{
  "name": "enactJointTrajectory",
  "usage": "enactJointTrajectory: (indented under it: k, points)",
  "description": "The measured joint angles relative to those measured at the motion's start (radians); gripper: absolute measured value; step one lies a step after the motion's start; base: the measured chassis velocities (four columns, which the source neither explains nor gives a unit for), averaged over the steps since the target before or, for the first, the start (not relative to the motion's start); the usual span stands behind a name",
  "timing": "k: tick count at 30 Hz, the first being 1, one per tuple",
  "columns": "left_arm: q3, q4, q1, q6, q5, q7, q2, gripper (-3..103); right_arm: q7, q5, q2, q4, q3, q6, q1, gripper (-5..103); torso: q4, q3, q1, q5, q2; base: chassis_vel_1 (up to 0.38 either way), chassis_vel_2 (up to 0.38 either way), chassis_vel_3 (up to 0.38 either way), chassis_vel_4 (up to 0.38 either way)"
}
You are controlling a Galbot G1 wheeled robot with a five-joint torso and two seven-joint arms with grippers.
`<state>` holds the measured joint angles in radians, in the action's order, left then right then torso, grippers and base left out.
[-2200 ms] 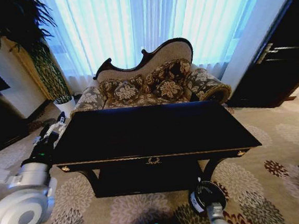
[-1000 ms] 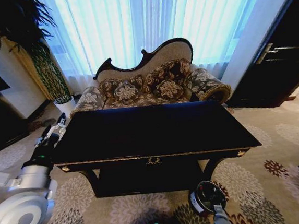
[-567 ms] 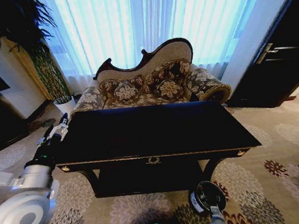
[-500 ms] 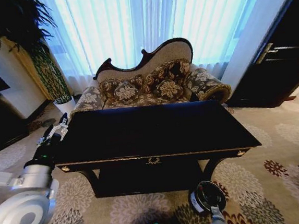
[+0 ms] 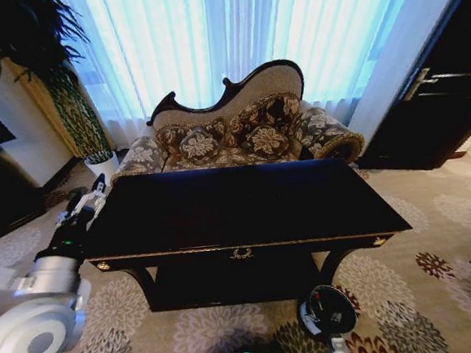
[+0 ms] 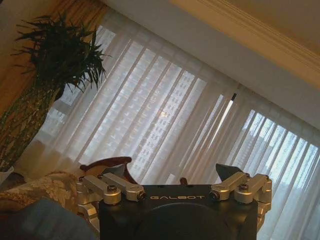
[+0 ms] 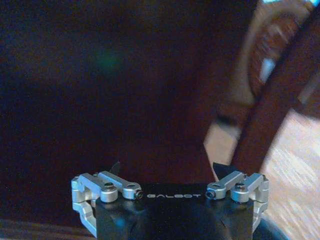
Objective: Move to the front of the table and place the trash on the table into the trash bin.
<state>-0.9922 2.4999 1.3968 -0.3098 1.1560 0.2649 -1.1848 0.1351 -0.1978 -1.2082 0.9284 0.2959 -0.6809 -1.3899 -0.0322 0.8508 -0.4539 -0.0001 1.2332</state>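
Standing low on the patterned carpet, the trash bin is sitting just in front of the desk, beside its front right leg and close to the right end effector, which is hanging low near the robot's base with its fingers spread apart and nothing between them. From that wrist, the dark wood of the desk and one curved leg are looming close ahead of the open fingers. The desk's glossy top is stretching across the room, a small gold emblem showing on its front rail. The left end effector is reaching forward off the desk's left end, just beside the corner and apart from it, its fingers also parted and empty. Ahead of it, a floral sofa is lining up behind the desk, with sheer curtains glowing beyond and a tall potted plant rising to its left.
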Motion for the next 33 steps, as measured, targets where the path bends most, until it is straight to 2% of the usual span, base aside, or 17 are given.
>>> enactJointTrajectory:
  k: [1,3,6,7,8,10,12,14,17,18,23,29,31,33]
  points:
    - [0.000,0.000,0.000,0.000,0.000,0.000,0.000,100,0.000,0.000,0.000,0.000,0.000,0.000,0.000,100,0.0000,0.000,0.000,0.0000,0.000,0.000,0.000,0.000,0.000]
    - [0.028,0.000,0.003,0.004,-0.016,-0.001,-0.010,100,-0.026,-0.030,0.047,0.090,0.018,-0.010,-0.075,100,-0.0003,0.000,0.000,-0.0005,0.000,0.000,0.000,0.000,0.000]
    - [0.049,0.000,0.003,0.006,-0.030,-0.002,-0.018,100,-0.026,-0.057,0.061,0.153,0.029,-0.008,-0.117,100,-0.0004,0.000,0.000,-0.0005,0.000,0.000,0.000,0.000,0.000]
    - [0.066,0.000,0.002,0.006,-0.043,-0.002,-0.025,100,-0.015,-0.081,0.067,0.232,0.038,0.005,-0.164,100,-0.0003,0.000,0.000,-0.0003,0.000,0.000,0.000,0.000,0.000]
    - [0.084,0.000,0.001,0.007,-0.059,-0.002,-0.031,100,0.003,-0.101,0.069,0.303,0.044,0.021,-0.207,100,-0.0001,0.000,0.000,0.0005,0.000,0.000,0.000,0.000,0.000]
    - [0.121,0.000,0.004,0.008,-0.102,-0.002,-0.044,100,0.056,-0.122,0.057,0.518,0.065,0.053,-0.351,100,-0.0006,0.000,0.000,-0.0003,0.000,0.000,0.000,0.000,0.000]
    - [0.124,0.000,0.006,0.008,-0.107,0.000,-0.046,100,0.069,-0.122,0.051,0.566,0.073,0.060,-0.380,100,-0.0012,0.000,0.000,-0.0004,0.000,0.000,0.000,0.000,0.000]
    - [0.124,0.000,0.022,0.008,-0.119,0.013,-0.047,100,0.144,-0.123,0.027,0.775,0.104,0.100,-0.476,100,-0.0002,0.000,0.000,-0.0003,0.000,0.000,0.000,0.000,0.000]
    - [0.116,0.000,0.031,0.006,-0.119,0.020,-0.044,100,0.183,-0.120,0.019,0.868,0.118,0.125,-0.521,100,-0.0001,0.000,0.000,-0.0003,0.000,0.000,0.000,0.000,0.000]
    - [0.101,0.000,0.033,0.004,-0.116,0.027,-0.040,100,0.221,-0.099,0.014,0.963,0.135,0.138,-0.574,100,-0.0003,0.000,0.000,-0.0004,0.000,0.000,0.000,0.000,0.000]
    - [0.090,0.000,0.026,-0.009,-0.118,0.046,-0.047,100,0.261,-0.066,0.005,1.107,0.178,0.152,-0.629,100,-0.0003,0.000,0.000,-0.0003,0.000,0.000,0.000,0.000,0.000]
    - [0.100,0.000,0.046,-0.027,-0.131,0.063,-0.056,100,0.264,-0.071,0.001,1.225,0.253,0.167,-0.615,100,-0.0002,0.000,0.000,-0.0001,0.000,0.000,0.000,0.000,0.000]
    - [0.101,0.000,0.050,-0.031,-0.131,0.066,-0.052,100,0.265,-0.095,0.005,1.266,0.285,0.184,-0.605,100,0.0000,0.000,0.000,-0.0002,0.000,0.000,0.000,0.000,0.000]
    - [0.096,0.000,0.047,-0.036,-0.132,0.073,-0.035,100,0.274,-0.157,0.019,1.344,0.345,0.237,-0.582,100,-0.0004,0.000,0.000,-0.0001,0.000,0.000,0.000,0.000,0.000]
